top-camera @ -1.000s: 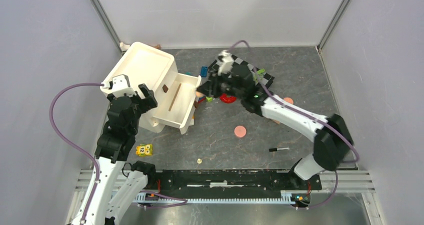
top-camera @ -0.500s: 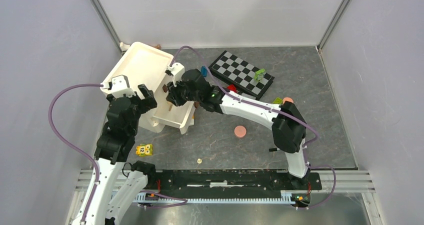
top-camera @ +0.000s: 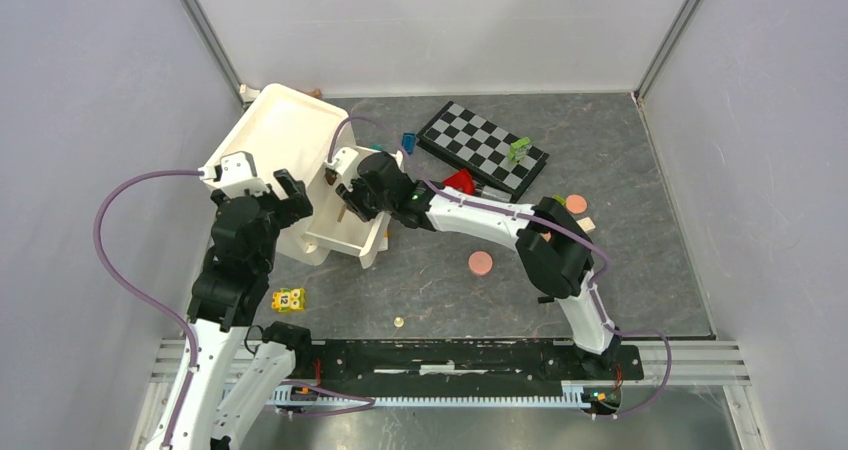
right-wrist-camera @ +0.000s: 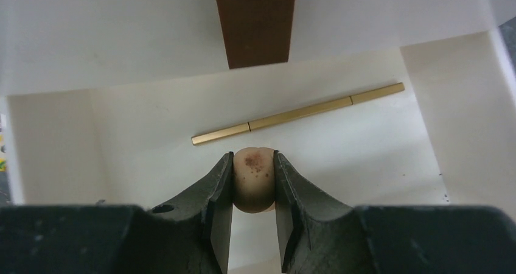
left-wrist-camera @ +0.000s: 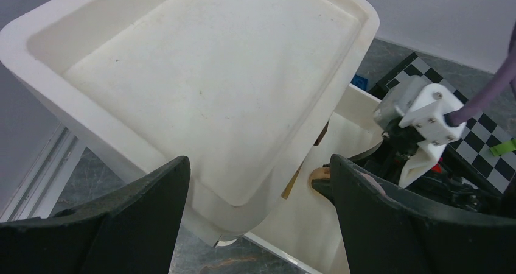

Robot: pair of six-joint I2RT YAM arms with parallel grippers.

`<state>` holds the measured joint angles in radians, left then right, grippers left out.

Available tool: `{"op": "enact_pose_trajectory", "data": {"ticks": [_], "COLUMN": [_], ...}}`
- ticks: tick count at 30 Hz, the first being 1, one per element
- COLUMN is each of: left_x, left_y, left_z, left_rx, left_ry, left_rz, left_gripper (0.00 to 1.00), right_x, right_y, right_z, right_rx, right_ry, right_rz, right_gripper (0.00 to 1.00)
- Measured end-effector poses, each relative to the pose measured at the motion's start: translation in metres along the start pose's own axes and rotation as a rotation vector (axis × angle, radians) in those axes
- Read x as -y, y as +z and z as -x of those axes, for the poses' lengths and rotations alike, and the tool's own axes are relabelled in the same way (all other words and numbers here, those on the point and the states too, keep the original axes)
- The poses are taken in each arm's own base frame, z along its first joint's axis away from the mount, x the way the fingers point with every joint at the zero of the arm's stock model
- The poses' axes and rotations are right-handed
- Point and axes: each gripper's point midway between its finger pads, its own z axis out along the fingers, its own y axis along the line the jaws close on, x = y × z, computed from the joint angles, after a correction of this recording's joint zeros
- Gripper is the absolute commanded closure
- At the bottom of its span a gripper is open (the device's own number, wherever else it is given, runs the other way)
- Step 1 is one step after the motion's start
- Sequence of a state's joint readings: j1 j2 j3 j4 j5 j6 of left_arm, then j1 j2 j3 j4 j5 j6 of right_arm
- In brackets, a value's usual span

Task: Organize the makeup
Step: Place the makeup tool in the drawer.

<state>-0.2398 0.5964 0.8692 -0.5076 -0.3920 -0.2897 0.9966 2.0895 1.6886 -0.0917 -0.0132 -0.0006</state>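
Note:
My right gripper [right-wrist-camera: 253, 159] is shut on a small round beige makeup sponge [right-wrist-camera: 252, 182] with brown specks. It holds the sponge over the open drawer [right-wrist-camera: 341, 158] of the white organizer [top-camera: 285, 135]. In the top view the right gripper [top-camera: 346, 203] reaches into that drawer [top-camera: 362, 232]. A thin gold pencil [right-wrist-camera: 298, 114] lies on the drawer floor, and a brown piece [right-wrist-camera: 255, 21] sits at its back. My left gripper [left-wrist-camera: 258, 163] is open and empty, its jaws on either side of the organizer's near corner [left-wrist-camera: 219, 219]. Two round pink discs [top-camera: 481, 263] [top-camera: 576, 203] lie on the table.
The checkerboard [top-camera: 483, 148] lies at the back with a green piece [top-camera: 518, 149] on it. A red piece [top-camera: 459, 181] and a blue brick [top-camera: 408, 142] lie near the drawer. A yellow brick [top-camera: 289, 300] and a small round bit [top-camera: 399, 321] lie near the front.
My right arm has swung left from the checkerboard to the open drawer, carrying the beige sponge. The left arm has not moved.

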Motion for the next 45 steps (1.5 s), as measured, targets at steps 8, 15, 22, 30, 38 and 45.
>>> {"op": "enact_pose_trajectory", "data": {"ticks": [8,15,22,30,38,45], "left_x": [-0.001,-0.003,-0.005,-0.005,-0.006,-0.006], "left_y": [0.000,0.000,0.000,0.000,-0.001,-0.002], "left_z": [0.000,0.001,-0.001,-0.002,-0.001,-0.001], "left_rx": [0.002,0.003,-0.002,-0.006,-0.001,0.000], "left_ry": [-0.001,0.000,0.003,0.005,0.003,0.003], "left_rz": [0.006,0.014,0.022,0.025,0.029,0.029], "left_gripper": [0.09,0.09,0.09,0.09,0.09,0.09], "right_x": [0.002,0.004,0.007,0.014,0.033,0.084], "right_y": [0.012,0.011,0.010,0.004,-0.065,-0.167], "right_z": [-0.014,-0.014,-0.011,-0.005,0.072,0.101], "right_rx": [-0.024,-0.028,-0.029,-0.026,0.138,0.290], "right_ry": [-0.022,-0.024,-0.018,-0.012,0.003,0.095], "right_rz": [0.000,-0.003,-0.010,-0.037,-0.104,-0.258], "right_gripper": [0.60,0.45,0.35,0.16,0.15,0.15]}}
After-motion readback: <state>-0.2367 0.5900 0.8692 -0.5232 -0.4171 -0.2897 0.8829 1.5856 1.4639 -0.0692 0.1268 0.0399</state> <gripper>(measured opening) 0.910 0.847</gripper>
